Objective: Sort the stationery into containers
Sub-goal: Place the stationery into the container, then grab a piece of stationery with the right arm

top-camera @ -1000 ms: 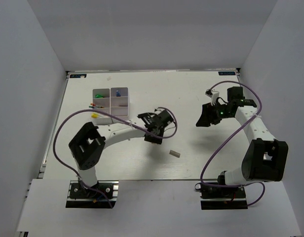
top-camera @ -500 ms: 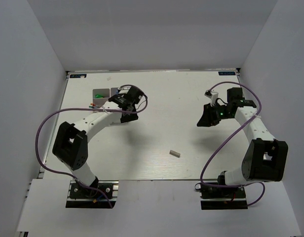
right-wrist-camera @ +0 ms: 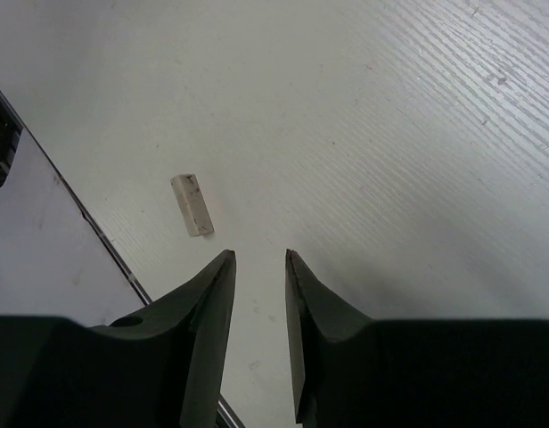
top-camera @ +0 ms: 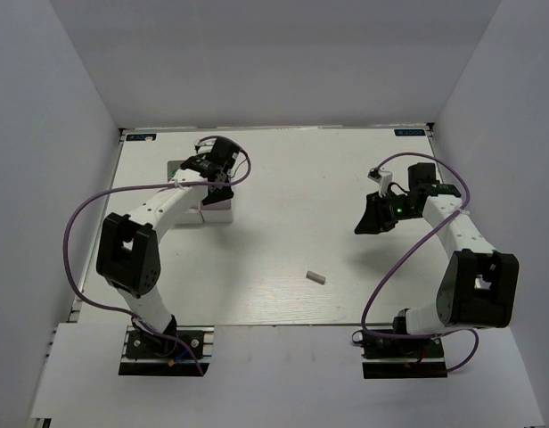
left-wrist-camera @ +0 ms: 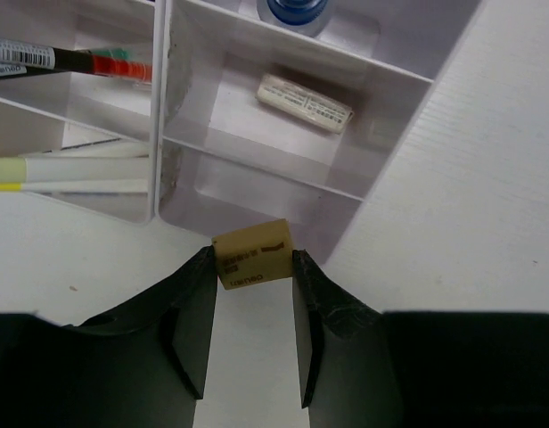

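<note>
My left claw (left-wrist-camera: pixel 252 260) pinches the small tan rectangular eraser block (left-wrist-camera: pixel 252 251) across its ends, at the near edge of the white divided plastic tray (left-wrist-camera: pixel 257 162). It looks light, rubbery and grippy, so a gentle squeeze should do. My right claw (right-wrist-camera: pixel 259 259) hangs narrow and empty.

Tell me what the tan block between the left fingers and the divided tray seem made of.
The tan block: probably eraser rubber or vinyl, matte; dull faces with dark printed letters. The tray: likely moulded plastic, whitish, slightly glossy; thin walls catch soft reflections.
</note>
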Controlling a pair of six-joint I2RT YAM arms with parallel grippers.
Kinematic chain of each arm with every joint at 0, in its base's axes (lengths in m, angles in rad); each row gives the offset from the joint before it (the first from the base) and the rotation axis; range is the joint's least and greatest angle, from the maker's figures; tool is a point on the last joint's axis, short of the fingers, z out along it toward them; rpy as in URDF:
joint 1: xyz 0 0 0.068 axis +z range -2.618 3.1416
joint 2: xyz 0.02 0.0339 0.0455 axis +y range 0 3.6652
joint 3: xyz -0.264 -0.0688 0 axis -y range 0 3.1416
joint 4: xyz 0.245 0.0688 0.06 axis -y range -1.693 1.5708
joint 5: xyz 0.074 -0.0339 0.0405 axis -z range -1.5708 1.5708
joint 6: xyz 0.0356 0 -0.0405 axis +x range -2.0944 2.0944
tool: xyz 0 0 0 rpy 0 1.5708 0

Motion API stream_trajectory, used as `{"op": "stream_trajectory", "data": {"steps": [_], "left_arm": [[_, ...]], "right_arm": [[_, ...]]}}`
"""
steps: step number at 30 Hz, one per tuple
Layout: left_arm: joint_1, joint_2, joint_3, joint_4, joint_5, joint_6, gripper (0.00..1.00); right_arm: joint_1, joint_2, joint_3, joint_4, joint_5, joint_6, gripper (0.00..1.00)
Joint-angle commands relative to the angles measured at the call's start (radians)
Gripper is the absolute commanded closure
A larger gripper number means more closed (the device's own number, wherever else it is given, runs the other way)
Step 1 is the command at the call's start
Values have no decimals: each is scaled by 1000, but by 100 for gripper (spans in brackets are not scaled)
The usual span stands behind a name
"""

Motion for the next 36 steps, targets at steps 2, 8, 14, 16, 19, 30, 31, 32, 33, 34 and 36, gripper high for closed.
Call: {"op": "stream_trajectory", "data": {"steps": [2,8,14,16,19,30,31,32,33,34,36], "left_arm": [[25,5,28,34,-23,60,77],[34,5,18,44,-3,60,53],[34,-4,18,64,15,60,30],[34,-4,9,64,24,60,28],[34,-27,9,64,24,60,28],[12,-402,-198,127,270,103,80],[12,-436,-246,127,287,103,75],[12,-493,-267,117,308,103,68],[12,-516,-299,107,308,89,49],[12,-539,-311,95,319,89,42],[12,-576,-331,62,319,68,36]], "right_arm": [[3,-24,-1,-16,-18,-18,62],[6,-21,-2,-26,-18,-39,47],[50,-24,1,-71,-9,-134,25],[86,-35,-7,-66,10,-160,23],[141,-44,-15,-48,45,-170,23],[480,3,-110,110,234,-121,30],[494,10,-114,115,267,-121,30],[537,20,-121,134,280,-112,30],[555,25,-124,145,288,-105,30],[563,34,-127,165,313,-98,30],[612,65,-125,184,382,-55,30]]}}
